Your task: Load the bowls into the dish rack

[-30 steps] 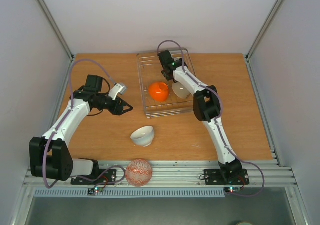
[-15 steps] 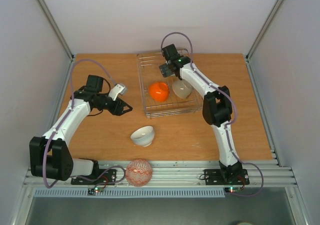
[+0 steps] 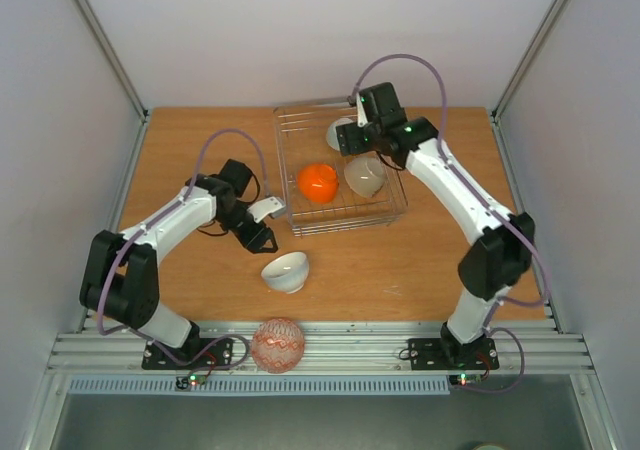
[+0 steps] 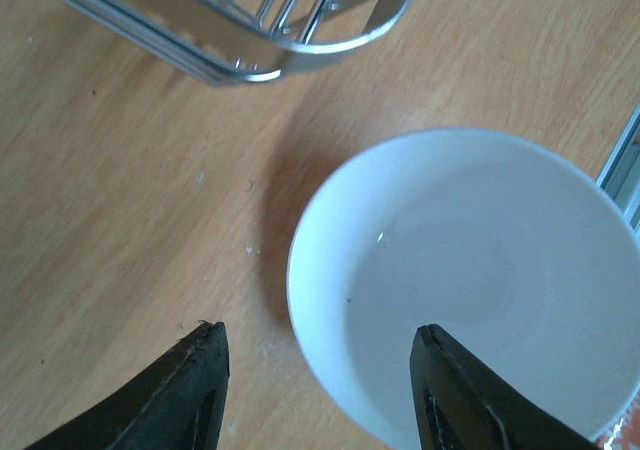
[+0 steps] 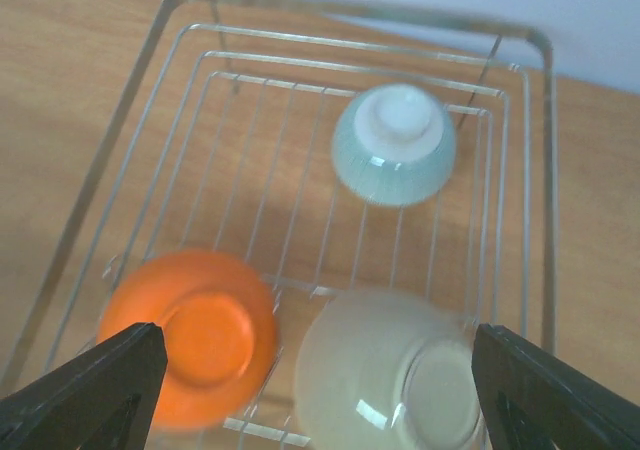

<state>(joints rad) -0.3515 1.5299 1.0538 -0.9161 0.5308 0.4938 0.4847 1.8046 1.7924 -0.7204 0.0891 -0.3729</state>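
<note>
The wire dish rack (image 3: pixel 296 220) stands at the back middle of the table. In it lie an orange bowl (image 3: pixel 317 182), a beige bowl (image 3: pixel 364 175) and a pale blue bowl (image 3: pixel 338 130), all turned over or tipped. The right wrist view shows them as orange (image 5: pixel 190 335), beige (image 5: pixel 390 370) and pale blue (image 5: pixel 393 145). My right gripper (image 3: pixel 346 140) hovers open and empty above the rack. A white bowl (image 3: pixel 286 271) stands upright on the table. My left gripper (image 4: pixel 320 370) is open, its fingers astride the white bowl's (image 4: pixel 470 290) near rim. A red-patterned bowl (image 3: pixel 277 344) sits at the front rail.
The rack's front corner (image 4: pixel 300 30) lies just beyond the white bowl in the left wrist view. White enclosure walls surround the table. The metal rail (image 3: pixel 400 345) runs along the front edge.
My left arm has swung in and down to the white bowl. My right gripper has drawn back up and to the right, uncovering the pale blue bowl in the rack.
</note>
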